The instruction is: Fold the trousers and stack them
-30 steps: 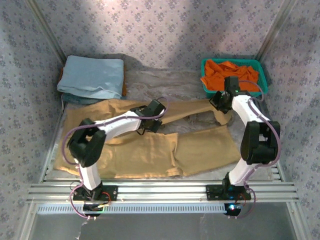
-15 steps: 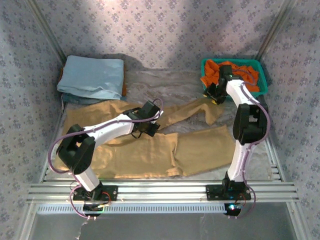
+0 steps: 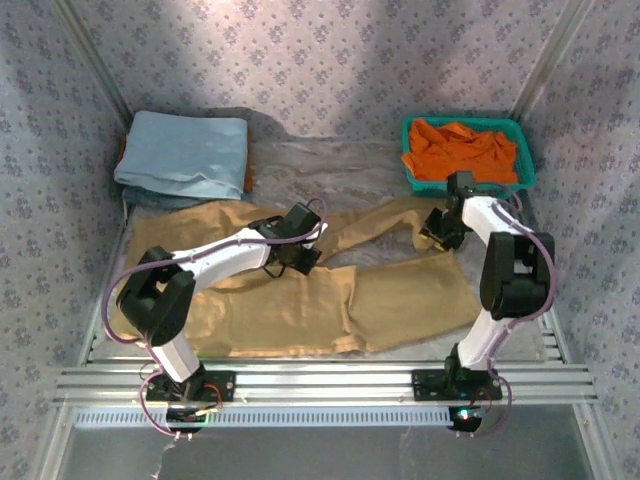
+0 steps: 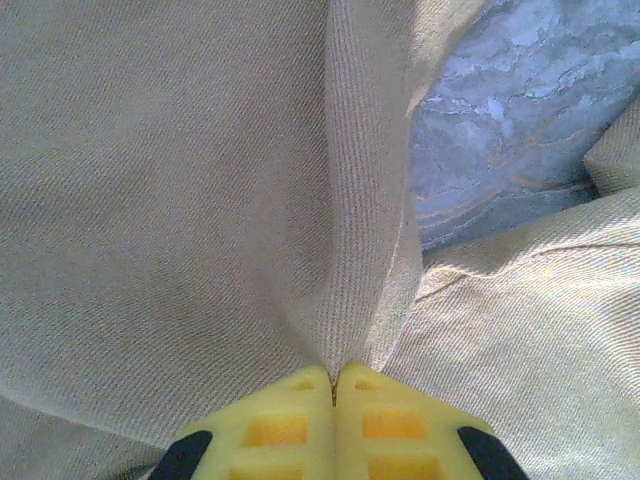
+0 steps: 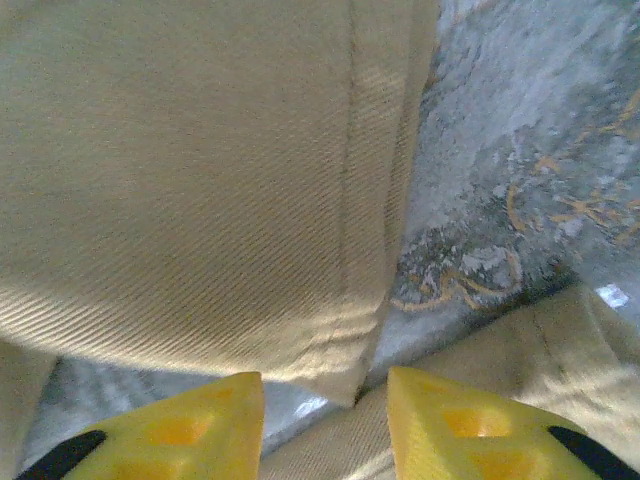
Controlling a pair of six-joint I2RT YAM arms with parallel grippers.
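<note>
Tan twill first, from the top camera: the trousers (image 3: 300, 310) lie spread across the middle of the tabletop (image 3: 340, 165), the wide part toward 9 o'clock and the legs running toward 3 o'clock, the far leg angling up toward 2 o'clock; the left gripper (image 3: 298, 250) sits near the centre where that far leg begins, and the right gripper (image 3: 440, 232) is at the leg's end; a light blue folded cloth (image 3: 185, 150) rests at 10 o'clock and an orange garment (image 3: 465, 150) fills a teal basket (image 3: 409, 150) at 1 o'clock. We judge the step to be folding the far leg over the near one; it will go best if both ends rise together, the leg is held lightly taut, and it is carried toward 6 o'clock so the edges meet. We read no writing from this camera.

From the left wrist, the yellow fingers (image 4: 280, 420) are pressed together, pinching a raised ridge of the trousers; the hold looks narrow, so we would lift gently. No label shows.

From the right wrist, the gripper is spread, with the stitched hem corner hanging between its fingers (image 5: 200, 420) and nothing pinched yet; we would reach further in past the hem seam at 12 o'clock before closing, so the cloth cannot slip out. We find no brand or tag here either.
</note>
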